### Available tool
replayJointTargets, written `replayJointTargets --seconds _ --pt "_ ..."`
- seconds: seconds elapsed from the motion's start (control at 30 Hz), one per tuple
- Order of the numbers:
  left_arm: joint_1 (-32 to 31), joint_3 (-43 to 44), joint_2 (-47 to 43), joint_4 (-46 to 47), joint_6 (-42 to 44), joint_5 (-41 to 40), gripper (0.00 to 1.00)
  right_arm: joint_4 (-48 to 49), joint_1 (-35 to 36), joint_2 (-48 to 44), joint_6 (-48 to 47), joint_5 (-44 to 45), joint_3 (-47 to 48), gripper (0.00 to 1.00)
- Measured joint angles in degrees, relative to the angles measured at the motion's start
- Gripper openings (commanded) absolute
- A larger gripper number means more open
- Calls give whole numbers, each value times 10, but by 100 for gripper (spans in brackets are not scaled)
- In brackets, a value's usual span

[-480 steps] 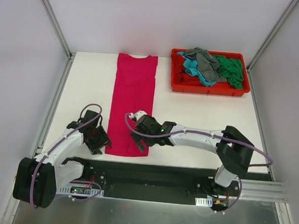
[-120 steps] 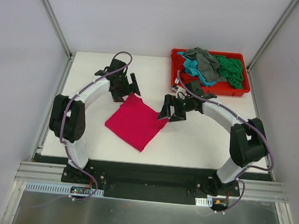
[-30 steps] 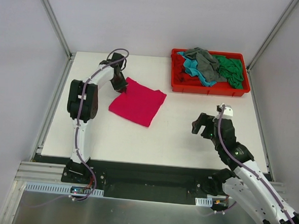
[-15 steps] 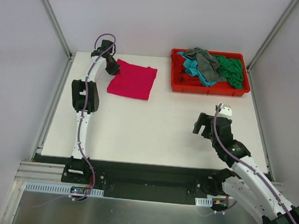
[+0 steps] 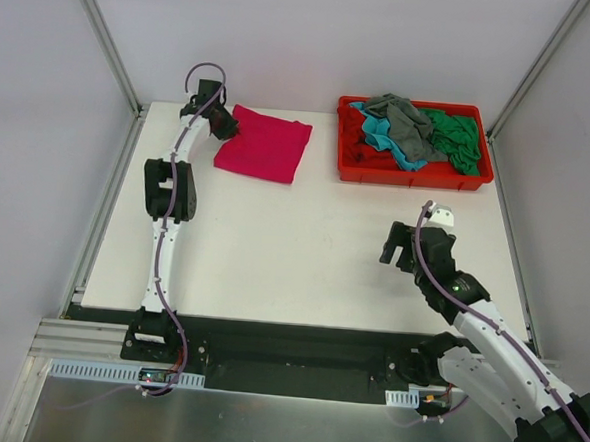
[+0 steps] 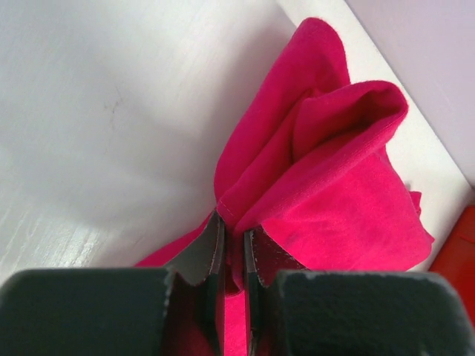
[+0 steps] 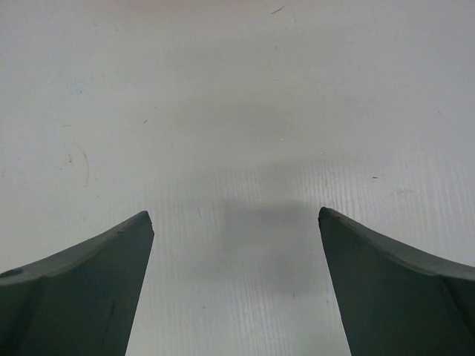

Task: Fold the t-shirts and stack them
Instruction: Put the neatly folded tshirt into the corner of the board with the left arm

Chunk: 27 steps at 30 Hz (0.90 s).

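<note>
The folded magenta-pink t-shirt (image 5: 265,146) lies at the far left of the white table. My left gripper (image 5: 225,127) is stretched out to its left edge and is shut on a fold of the pink cloth (image 6: 312,185); the jaws pinch the hem in the left wrist view. Grey, teal, green and dark red t-shirts (image 5: 413,128) lie heaped in the red tray (image 5: 414,174) at the far right. My right gripper (image 5: 401,250) is open and empty over bare table at the right; its fingers (image 7: 96,274) stand wide apart.
The table's far edge and metal frame posts run just behind the pink shirt and the tray. Grey walls close in both sides. The right arm's base sits at the near right edge.
My left gripper has dragged the pink shirt from the middle left to the far left of the table and turned it a little. The right arm has swung away to the right.
</note>
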Motion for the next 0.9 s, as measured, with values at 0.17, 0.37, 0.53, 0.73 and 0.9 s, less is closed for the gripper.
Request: replayJointTargets --seconds 0.17,0.37,0.53,0.73,0.9 --pt "0 -4 1 15 -18 -2 0 -3 0 -2 0 0 0 96" --pt "0 -26 -2 35 -28 -3 0 -15 -1 -15 0 -3 0 96" --pt "0 -51 -17 43 -28 -5 1 -23 -1 -16 0 -4 0 96" --pt "2 -66 -31 40 -19 -17 49 -38 -1 -16 0 -19 4 96" --pt "3 -81 -52 33 -2 -19 94 -53 -2 -26 0 -27 7 96"
